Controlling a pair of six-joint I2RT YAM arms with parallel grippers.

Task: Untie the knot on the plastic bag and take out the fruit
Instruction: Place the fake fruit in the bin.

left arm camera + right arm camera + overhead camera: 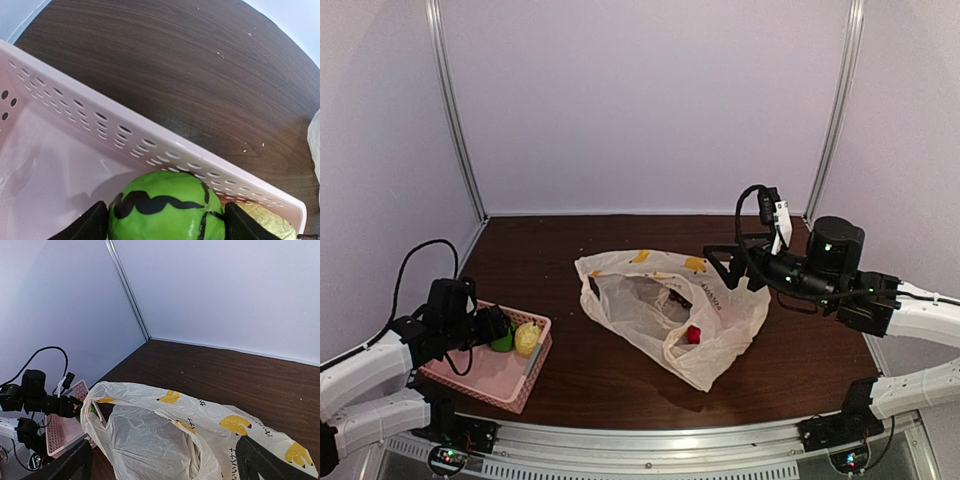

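The plastic bag (620,300) (150,440) lies mid-table with its mouth gaping open; the knot is not in view. Inside it I see a small red fruit (693,334) and dark grapes (672,296). My left gripper (500,333) (167,225) is down in the pink basket (490,375) (150,135), its fingers against both sides of the green dark-striped ball (165,205). A yellow pear (527,338) (270,220) lies beside the ball in the basket. My right gripper (725,265) (167,462) hovers open over the bag's right upper edge, holding nothing.
The basket sits at the table's near left corner, close to the left wall. White walls with metal posts (460,120) enclose the dark wooden table (540,250) on three sides. The left arm's cable (45,352) loops up by the basket.
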